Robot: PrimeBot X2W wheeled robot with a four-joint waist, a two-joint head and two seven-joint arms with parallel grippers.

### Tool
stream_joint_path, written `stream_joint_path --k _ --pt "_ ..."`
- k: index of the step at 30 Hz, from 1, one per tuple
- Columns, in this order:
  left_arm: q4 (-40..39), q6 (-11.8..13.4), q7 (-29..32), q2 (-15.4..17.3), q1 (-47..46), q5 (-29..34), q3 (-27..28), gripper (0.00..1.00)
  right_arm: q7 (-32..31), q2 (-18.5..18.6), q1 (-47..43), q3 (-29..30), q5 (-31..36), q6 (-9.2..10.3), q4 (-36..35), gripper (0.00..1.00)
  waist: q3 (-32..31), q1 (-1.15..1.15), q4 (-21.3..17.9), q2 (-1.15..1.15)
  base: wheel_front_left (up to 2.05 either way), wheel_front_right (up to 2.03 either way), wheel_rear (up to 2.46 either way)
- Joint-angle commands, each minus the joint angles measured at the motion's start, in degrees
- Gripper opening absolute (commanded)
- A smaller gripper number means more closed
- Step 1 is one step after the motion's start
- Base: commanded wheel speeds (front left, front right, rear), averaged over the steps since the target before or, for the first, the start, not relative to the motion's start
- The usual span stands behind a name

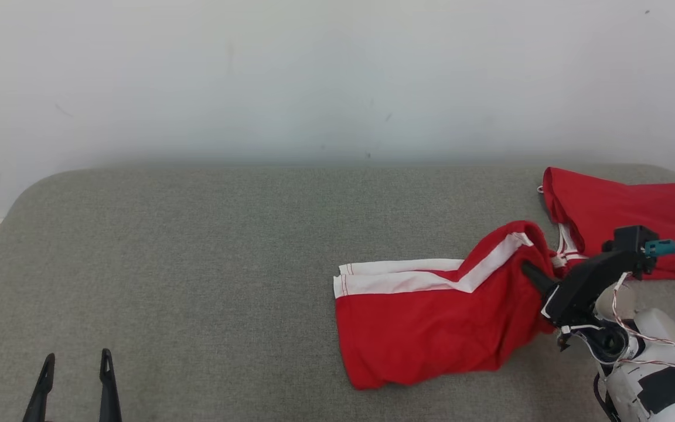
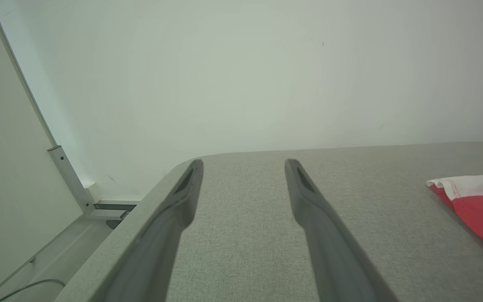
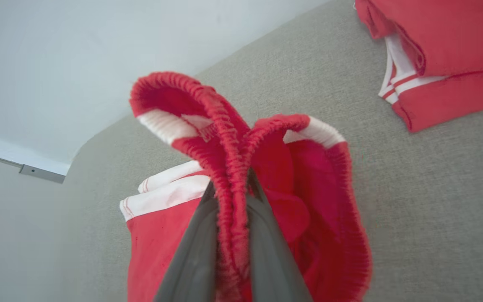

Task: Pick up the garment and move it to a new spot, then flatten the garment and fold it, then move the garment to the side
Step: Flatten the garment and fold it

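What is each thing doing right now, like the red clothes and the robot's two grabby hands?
Red shorts with white side stripes: waistband end lifted and bunched, the rest lying rumpled on the grey cloth table.
Folded red garment with white trim: folded, lying flat, untouched.
Right gripper: shut on the shorts' elastic waistband.
Left gripper: open, holding nothing, over bare table.

The garment [image 1: 425, 328] lies on the table [image 1: 197, 264], right of the middle and toward the near edge. Its right end is raised and pinched between the fingers of the right hand [image 1: 532, 274]. Folded clothing [image 1: 613, 205] lies behind and to the right of it, near the far right corner, and the left hand [image 1: 78, 354] is at the near left, well apart from both.
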State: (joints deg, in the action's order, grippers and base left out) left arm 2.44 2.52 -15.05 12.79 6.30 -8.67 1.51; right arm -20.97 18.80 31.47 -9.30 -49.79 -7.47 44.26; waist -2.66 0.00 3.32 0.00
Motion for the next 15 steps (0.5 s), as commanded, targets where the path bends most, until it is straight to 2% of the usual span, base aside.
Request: stream_joint_path --k 1,5,8,15 --pt "-0.3 0.14 -0.13 -0.02 0.69 -0.19 0.24 1.0 -2.62 -0.81 -1.19 0.32 -3.35 0.0 -3.24 0.0 0.33 0.0 -0.54 0.0 0.0 0.0 0.0" --pt "-0.14 0.03 -0.13 -0.35 0.27 -0.27 0.1 1.0 -6.05 -2.42 -1.99 0.61 -6.92 0.0 -7.62 0.0 0.76 0.0 -0.84 0.0 0.0 0.0 0.0" --pt "0.05 -0.16 -0.13 -0.73 -0.5 -0.22 -0.34 1.0 -8.73 -5.22 -2.37 0.29 -8.73 0.0 -10.16 0.0 1.13 0.0 -0.71 0.0 0.0 0.0 0.0" --pt "1.05 -0.96 -0.13 -1.61 -2.91 0.02 -1.71 1.0 -11.19 -11.85 -0.91 -0.74 -6.15 0.0 -8.99 0.0 2.07 0.0 1.18 0.0 0.0 0.0 0.0"
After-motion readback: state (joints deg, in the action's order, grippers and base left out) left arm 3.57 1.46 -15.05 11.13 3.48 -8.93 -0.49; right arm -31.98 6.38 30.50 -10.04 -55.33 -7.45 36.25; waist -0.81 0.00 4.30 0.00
